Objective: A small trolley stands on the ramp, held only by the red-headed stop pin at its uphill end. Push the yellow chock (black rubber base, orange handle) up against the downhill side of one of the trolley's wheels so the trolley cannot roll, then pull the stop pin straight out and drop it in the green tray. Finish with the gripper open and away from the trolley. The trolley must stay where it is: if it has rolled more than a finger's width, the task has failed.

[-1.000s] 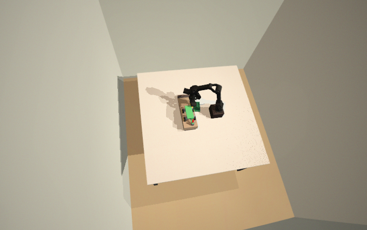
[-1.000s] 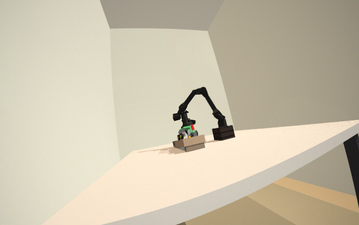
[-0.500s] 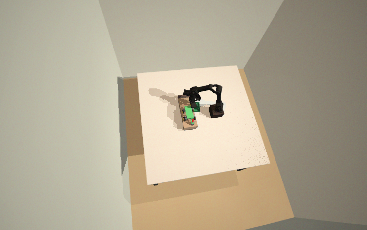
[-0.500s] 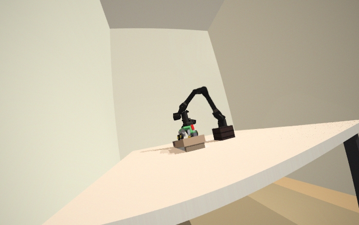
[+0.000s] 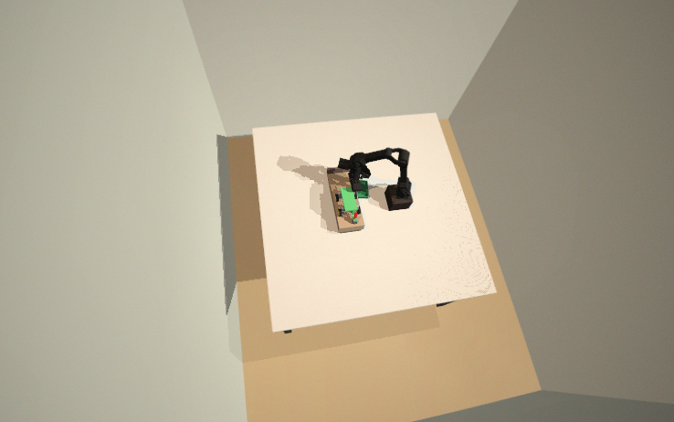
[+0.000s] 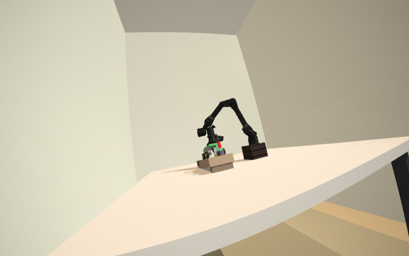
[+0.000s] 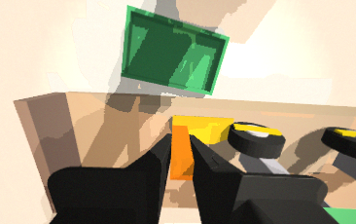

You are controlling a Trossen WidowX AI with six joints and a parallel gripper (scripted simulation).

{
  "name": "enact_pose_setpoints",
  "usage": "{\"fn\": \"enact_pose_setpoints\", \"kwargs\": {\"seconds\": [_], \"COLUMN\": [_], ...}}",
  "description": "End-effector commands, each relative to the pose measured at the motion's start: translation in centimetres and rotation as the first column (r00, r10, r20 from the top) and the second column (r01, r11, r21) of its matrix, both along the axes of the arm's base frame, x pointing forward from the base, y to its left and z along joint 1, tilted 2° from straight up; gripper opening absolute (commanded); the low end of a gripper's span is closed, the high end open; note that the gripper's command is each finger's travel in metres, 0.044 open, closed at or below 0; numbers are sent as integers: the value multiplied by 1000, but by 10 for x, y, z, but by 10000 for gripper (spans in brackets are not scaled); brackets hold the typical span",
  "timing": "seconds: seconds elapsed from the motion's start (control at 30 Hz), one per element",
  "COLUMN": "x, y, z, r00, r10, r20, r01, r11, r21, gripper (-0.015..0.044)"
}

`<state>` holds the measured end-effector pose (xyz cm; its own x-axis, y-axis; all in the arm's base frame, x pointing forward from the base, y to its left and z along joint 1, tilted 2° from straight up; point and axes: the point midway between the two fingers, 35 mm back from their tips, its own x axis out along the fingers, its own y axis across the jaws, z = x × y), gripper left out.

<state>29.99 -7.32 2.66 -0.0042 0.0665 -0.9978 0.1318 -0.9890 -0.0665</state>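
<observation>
Chock and wheel, the governing relation. The yellow chock (image 7: pixel 209 128) lies on the ramp (image 5: pixel 351 226) (image 6: pixel 221 160) (image 7: pixel 92 114), just beside the far right wheel (image 5: pixel 356 195) (image 7: pixel 255 142) of the trolley (image 5: pixel 349 200) (image 6: pixel 213 147) (image 7: pixel 344 215), on its downhill, far side. The claw (image 5: pixel 356 185) (image 6: pixel 213 141) (image 7: pixel 179 138) is narrow, holding the orange handle (image 7: pixel 180 158), whose long face appears to run across the ramp. The coming push, if any gap remains (contact cannot be confirmed), should therefore point near, along the slope. Excess force might shift the trolley uphill against its restraint. The red-headed pin (image 5: pixel 355 215) (image 6: pixel 219 144) stands at the near, uphill end; the green tray (image 5: pixel 368 190) (image 7: pixel 167 85) lies right of the ramp.
</observation>
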Motion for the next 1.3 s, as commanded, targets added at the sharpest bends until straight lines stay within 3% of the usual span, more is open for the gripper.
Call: {"fn": "enact_pose_setpoints", "kwargs": {"seconds": [0.0, 0.17, 0.97, 1.1, 1.23, 1.27], "x": [0, 0, 0, -1, 4, 7], "y": [0, 0, -5, -4, 1, 4], "z": [0, 0, 60, 50, 56, 59], "r00": [1000, 1000, 1000, 1000, 997, 992], "r10": [1, 1, -1, -4, 75, 119], "r20": [0, 0, 2, -5, 26, 43], "r01": [-1, -1, 1, 4, -75, -118], "r11": [1000, 1000, 1000, 1000, 997, 993], "r21": [1, 1, 5, 4, -14, -25], "gripper": [53, 184, 190, 295, 190, 190]}}
